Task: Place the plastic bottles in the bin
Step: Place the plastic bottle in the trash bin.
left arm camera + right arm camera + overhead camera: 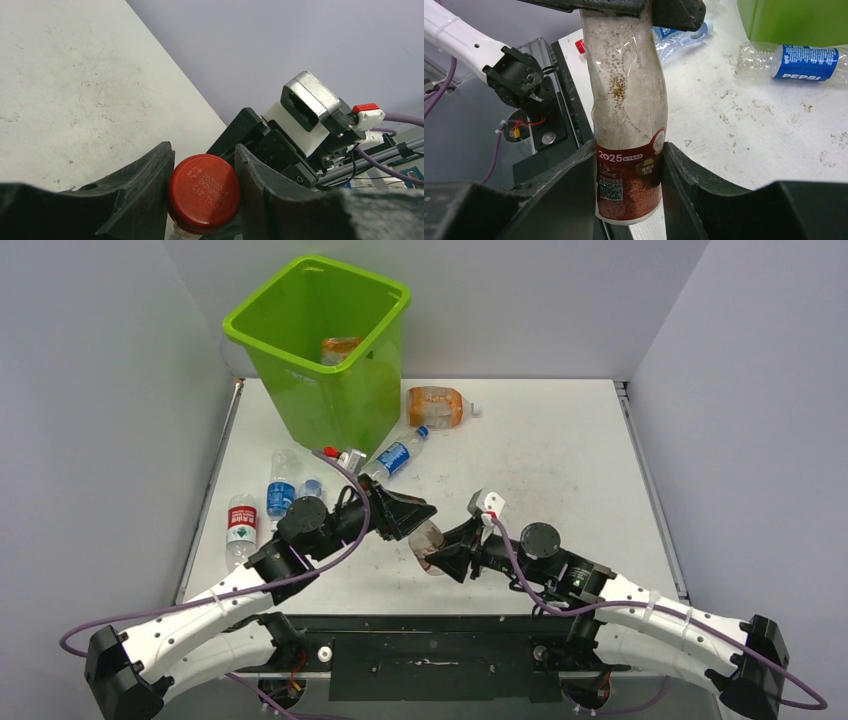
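A clear, stained plastic bottle (427, 540) with a dark red label (629, 180) and a red cap (204, 194) hangs well above the table's near middle, held at both ends. My left gripper (405, 516) (204, 187) is shut on the cap, and both fingers touch it. My right gripper (452, 556) (629, 170) is shut on the labelled base. The lime-green bin (330, 405) stands at the far left with an orange bottle (340, 348) inside. More bottles lie on the table: an orange one (437, 406) and a blue-labelled one (398, 456).
Left of my left arm lie a blue-labelled bottle (282, 492) and a red-and-white-labelled bottle (241, 528). A Pepsi bottle (799, 61) lies near the bin's (794, 20) base. Grey walls enclose the table on three sides.
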You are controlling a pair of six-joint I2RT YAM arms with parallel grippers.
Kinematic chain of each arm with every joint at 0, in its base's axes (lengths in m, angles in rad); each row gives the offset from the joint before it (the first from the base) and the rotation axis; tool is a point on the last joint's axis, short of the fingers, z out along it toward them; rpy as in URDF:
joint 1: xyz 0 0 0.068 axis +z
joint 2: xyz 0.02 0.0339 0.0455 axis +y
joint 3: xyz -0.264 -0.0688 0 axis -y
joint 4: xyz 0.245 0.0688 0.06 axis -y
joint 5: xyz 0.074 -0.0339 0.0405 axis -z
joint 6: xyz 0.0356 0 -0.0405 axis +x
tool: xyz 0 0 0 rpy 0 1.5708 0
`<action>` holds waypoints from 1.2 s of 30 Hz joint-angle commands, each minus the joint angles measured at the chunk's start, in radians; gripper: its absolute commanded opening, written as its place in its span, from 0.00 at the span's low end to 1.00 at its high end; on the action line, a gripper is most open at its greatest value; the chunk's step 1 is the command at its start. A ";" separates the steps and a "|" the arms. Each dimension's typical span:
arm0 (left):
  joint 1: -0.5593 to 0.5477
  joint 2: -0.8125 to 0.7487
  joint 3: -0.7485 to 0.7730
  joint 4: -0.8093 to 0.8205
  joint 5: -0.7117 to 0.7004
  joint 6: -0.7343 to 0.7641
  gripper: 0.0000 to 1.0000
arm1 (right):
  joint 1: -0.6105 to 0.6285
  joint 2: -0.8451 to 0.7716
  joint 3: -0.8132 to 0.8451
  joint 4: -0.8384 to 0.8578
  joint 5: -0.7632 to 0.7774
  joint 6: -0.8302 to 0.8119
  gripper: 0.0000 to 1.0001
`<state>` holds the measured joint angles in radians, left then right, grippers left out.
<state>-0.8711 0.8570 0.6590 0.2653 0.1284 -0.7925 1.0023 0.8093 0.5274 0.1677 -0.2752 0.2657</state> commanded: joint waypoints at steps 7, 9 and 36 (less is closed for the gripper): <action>0.001 -0.026 0.076 -0.012 -0.030 0.070 0.00 | 0.012 -0.052 0.099 -0.054 0.107 0.049 0.95; 0.005 -0.048 0.113 -0.056 -0.098 0.138 0.00 | 0.016 -0.085 0.118 -0.089 0.113 0.069 0.90; 0.632 0.641 1.122 0.138 -0.286 0.359 0.00 | 0.013 -0.254 -0.119 -0.198 0.464 0.458 0.90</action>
<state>-0.2478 1.3762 1.6547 0.3271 -0.2497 -0.3943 1.0096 0.4519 0.3214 -0.0330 0.2558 0.7509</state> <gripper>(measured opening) 0.432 0.897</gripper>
